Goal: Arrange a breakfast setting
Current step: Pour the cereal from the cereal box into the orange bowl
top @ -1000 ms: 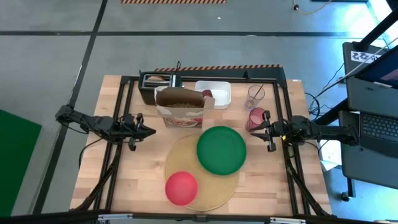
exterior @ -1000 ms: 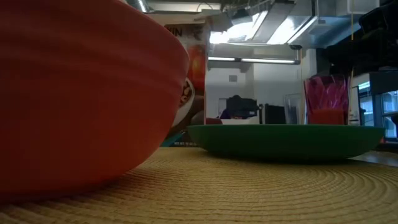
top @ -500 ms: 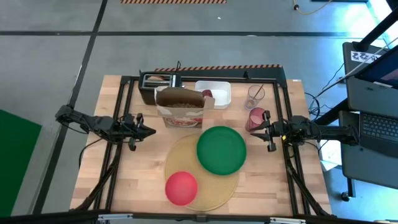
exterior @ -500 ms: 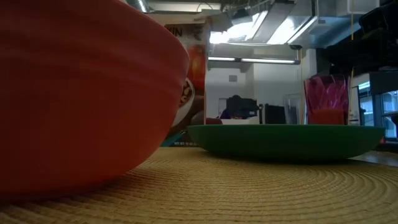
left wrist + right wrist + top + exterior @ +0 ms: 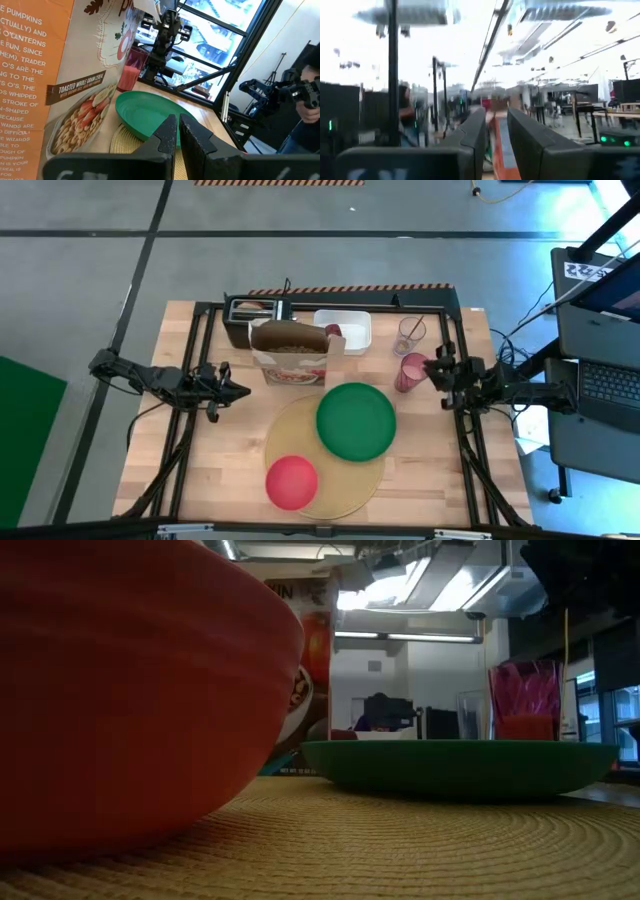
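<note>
Pink cup (image 5: 410, 371): stood beside green plate (image 5: 356, 421), right gripper (image 5: 440, 372) narrow, empty alongside; left gripper (image 5: 238, 391) closed, waiting.

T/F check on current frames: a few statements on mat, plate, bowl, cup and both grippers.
1. The red bowl sits on the tan mat. True.
2. The green plate is stacked inside the bowl. False: it lies apart from the bowl, on the mat's far right part and overhanging its edge.
3. The pink cup stands upright on the table, off the mat. True.
4. The left gripper holds the cereal box. False: it is shut on nothing, beside the box.
5. The right gripper is over the bowl. False: it is beside the cup.
</note>
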Controlling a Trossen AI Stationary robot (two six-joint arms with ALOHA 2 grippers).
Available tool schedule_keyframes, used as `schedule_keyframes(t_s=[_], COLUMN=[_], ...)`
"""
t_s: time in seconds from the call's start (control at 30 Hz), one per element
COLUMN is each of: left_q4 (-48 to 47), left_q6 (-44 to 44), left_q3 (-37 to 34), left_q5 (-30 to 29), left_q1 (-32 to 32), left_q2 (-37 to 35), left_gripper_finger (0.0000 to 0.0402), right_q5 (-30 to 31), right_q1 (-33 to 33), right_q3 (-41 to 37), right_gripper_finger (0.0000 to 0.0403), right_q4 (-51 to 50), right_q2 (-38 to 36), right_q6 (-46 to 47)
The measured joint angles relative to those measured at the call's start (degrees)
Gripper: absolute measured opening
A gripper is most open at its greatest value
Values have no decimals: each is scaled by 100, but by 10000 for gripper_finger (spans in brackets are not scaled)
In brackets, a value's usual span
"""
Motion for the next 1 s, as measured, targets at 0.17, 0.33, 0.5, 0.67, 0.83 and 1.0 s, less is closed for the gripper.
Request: schedule_keyframes(t_s=[0.17, 0.33, 0.5, 0.67, 0.83, 1.0], left_q4=[1, 1, 182, 1065, 2171, 2544], left_q6=[-2, 31, -177, -285, -725, -319], left_q3=[-1, -1, -1, -5, -1, -1], left_q5=[0, -29, -269, -989, -1280, -1841], left_q1=[-2, 0, -1, 0, -1, 0], left_q2=[-2, -2, -4, -4, -4, -4], left_gripper_finger=[15, 15, 15, 15, 15, 15], right_q5=[276, 1063, 2002, 2066, 2413, 2623], right_q1=[0, 0, 0, 0, 0, 0], right_q3=[0, 0, 2, 41, 454, 1068], right_gripper_finger=[85, 85, 85, 85, 85, 85], right_q4=[-8, 143, 921, 1458, 1457, 1460], right_q2=[2, 39, 128, 375, 932, 1802], right_q6=[479, 546, 610, 598, 86, -440])
